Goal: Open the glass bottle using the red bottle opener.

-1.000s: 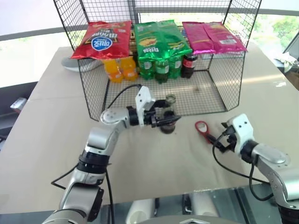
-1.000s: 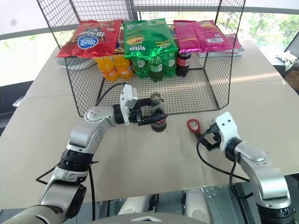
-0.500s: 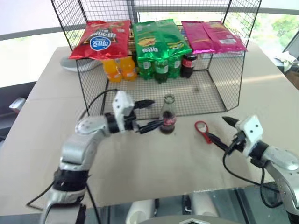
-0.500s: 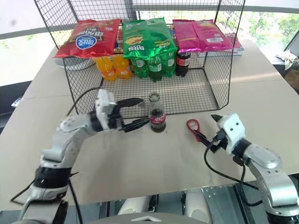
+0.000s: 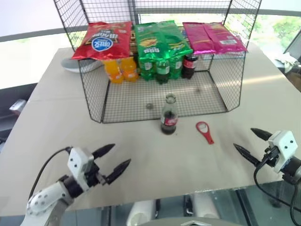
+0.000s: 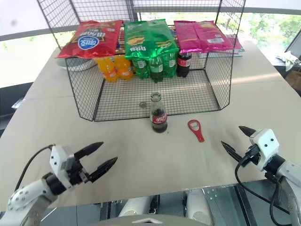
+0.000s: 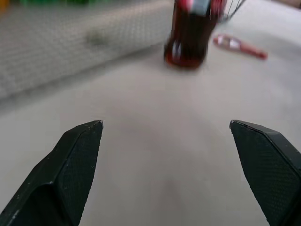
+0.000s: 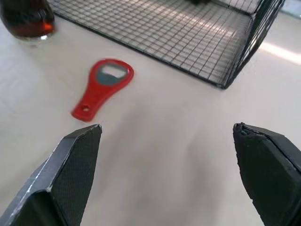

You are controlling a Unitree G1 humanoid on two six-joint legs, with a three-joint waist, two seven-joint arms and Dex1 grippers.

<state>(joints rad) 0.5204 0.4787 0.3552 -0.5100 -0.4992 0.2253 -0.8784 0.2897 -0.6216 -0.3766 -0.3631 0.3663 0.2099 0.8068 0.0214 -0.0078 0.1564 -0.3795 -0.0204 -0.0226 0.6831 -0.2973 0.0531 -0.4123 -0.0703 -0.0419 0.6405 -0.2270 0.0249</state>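
Both tools hang wide open and hold nothing. Left tool (image 5: 114, 157) hovers over the near left part of the desk (image 5: 56, 122), its 2 black fingers (image 7: 77, 155) spread well apart and pointing toward the middle. Right tool (image 5: 250, 141) hovers by the near right edge, fingers equally spread, well apart from the opener.

Bottle (image 5: 169, 116) stands upright near the middle of the desk, just in front of the open side of a wire cage (image 5: 225, 84). Its mouth is bare, with dark liquid below and a red label around the body. Opener (image 5: 204, 131) lies flat on the desk just to the right of the bottle, apart from it, ring head toward the cage and handle toward the near edge. A small round cap (image 5: 149, 106) lies on the cage floor, close to its front edge and left of the bottle.

At the back of the cage stand orange bottles (image 5: 120, 69), green bottles (image 5: 160, 69) and a dark bottle with a red label (image 5: 189, 66). On top lie 3 groups of snack bags: red (image 5: 102, 39), green (image 5: 160, 38) and pink (image 5: 214, 36).
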